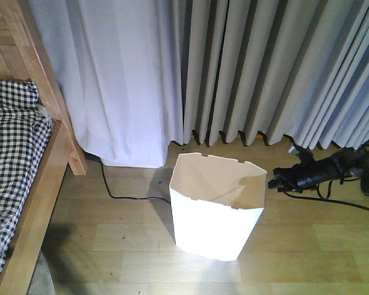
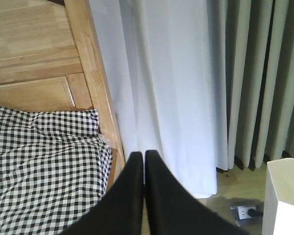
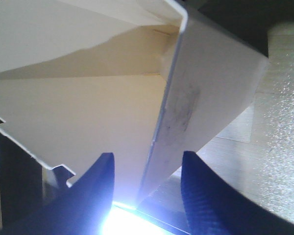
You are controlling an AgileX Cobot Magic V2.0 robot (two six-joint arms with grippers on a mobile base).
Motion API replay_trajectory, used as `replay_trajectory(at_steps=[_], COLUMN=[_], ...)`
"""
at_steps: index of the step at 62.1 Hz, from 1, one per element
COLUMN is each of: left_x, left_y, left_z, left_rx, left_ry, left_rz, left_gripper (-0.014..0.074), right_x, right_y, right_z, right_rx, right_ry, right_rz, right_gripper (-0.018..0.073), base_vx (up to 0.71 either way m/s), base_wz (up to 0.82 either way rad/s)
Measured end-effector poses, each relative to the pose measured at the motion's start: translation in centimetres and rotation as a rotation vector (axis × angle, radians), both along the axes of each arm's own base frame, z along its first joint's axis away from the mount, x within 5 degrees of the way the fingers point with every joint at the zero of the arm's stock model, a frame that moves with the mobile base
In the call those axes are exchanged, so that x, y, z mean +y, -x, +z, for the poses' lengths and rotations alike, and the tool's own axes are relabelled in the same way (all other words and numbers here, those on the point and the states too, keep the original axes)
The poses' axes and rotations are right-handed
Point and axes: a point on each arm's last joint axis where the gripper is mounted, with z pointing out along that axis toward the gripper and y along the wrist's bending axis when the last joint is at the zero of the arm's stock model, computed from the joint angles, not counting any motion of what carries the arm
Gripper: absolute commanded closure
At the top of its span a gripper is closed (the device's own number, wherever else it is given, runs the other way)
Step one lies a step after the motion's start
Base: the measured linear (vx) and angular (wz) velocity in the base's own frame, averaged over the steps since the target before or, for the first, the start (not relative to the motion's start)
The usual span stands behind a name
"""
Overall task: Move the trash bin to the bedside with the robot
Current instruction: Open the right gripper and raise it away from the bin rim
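Observation:
The white trash bin [image 1: 215, 227] stands upright on the wooden floor, a short way right of the bed [image 1: 34, 209] with its checkered bedding [image 1: 12, 153]. My right gripper [image 1: 272, 182] reaches in from the right at the bin's right rim. In the right wrist view it [image 3: 146, 164] is open, and the edge of the bin's wall [image 3: 201, 98] runs between the two fingers without either one pressing on it. My left gripper [image 2: 144, 154] is shut on nothing and points at the bed's corner post and the bedding [image 2: 39, 166]. A corner of the bin [image 2: 284, 196] shows at the right there.
A white curtain [image 1: 129, 74] and grey pleated curtains [image 1: 264, 67] hang to the floor behind the bin. A black cable [image 1: 120, 195] lies on the floor between bed and bin. A floor socket [image 2: 245, 213] sits near the white curtain's hem.

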Motion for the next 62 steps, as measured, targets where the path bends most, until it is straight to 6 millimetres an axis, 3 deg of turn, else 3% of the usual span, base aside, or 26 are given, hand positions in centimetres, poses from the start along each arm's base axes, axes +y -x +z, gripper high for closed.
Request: replay_trajectory(at_steps=[7, 19, 26, 35, 44, 53, 62], left_x=[0.0, 0.0, 0.0, 0.0, 0.0, 0.0, 0.0], left_y=[0.0, 0.0, 0.0, 0.0, 0.0, 0.0, 0.0], left_z=[0.0, 0.0, 0.0, 0.0, 0.0, 0.0, 0.0], left_rx=[0.0, 0.0, 0.0, 0.0, 0.0, 0.0, 0.0], left_ry=[0.0, 0.0, 0.0, 0.0, 0.0, 0.0, 0.0], left_rz=[0.0, 0.0, 0.0, 0.0, 0.0, 0.0, 0.0], left_gripper=[0.0602, 0.0602, 0.0602, 0.0602, 0.0602, 0.0602, 0.0602], right_x=[-1.2, -3.2, -4.3, -5.0, -5.1, -4.3, -2.6], right_y=[-1.0, -1.9, -2.8, -4.5, -4.8, -3.8, -1.7], right_z=[2.7, 7.4, 11.4, 19.3, 28.1, 36.5, 43.4], right_rx=[-0.016, 0.037, 0.043, -0.049, -0.16, -0.264, -0.371], right_ry=[0.043, 0.287, 0.394, 0.474, 0.52, 0.557, 0.588], right_rz=[0.022, 0.138, 0.135, 0.083, 0.07, 0.069, 0.066], right_gripper=[0.0278, 0.0321, 0.0321, 0.032, 0.032, 0.032, 0.032], base_vx=[0.0, 0.0, 0.0, 0.0, 0.0, 0.0, 0.0], base_wz=[0.0, 0.0, 0.0, 0.0, 0.0, 0.0, 0.0])
